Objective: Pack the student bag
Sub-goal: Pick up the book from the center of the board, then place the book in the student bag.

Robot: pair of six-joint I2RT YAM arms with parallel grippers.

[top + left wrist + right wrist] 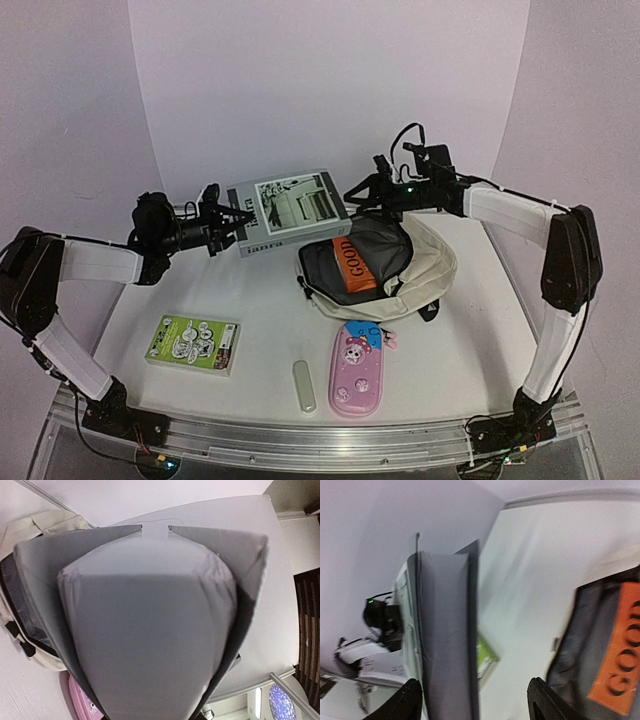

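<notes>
A white table (250, 300) stands before a curved pale-lilac backdrop (320, 90).

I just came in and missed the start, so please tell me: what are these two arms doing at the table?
They are packing the bag. The left gripper holds a grey book by its left end, up behind the bag. The right gripper is at the book's other end with its jaws open, so it is not gripping. The bag lies open with an orange book inside. A green book and a pink case lie on the table, not yet packed.
</notes>
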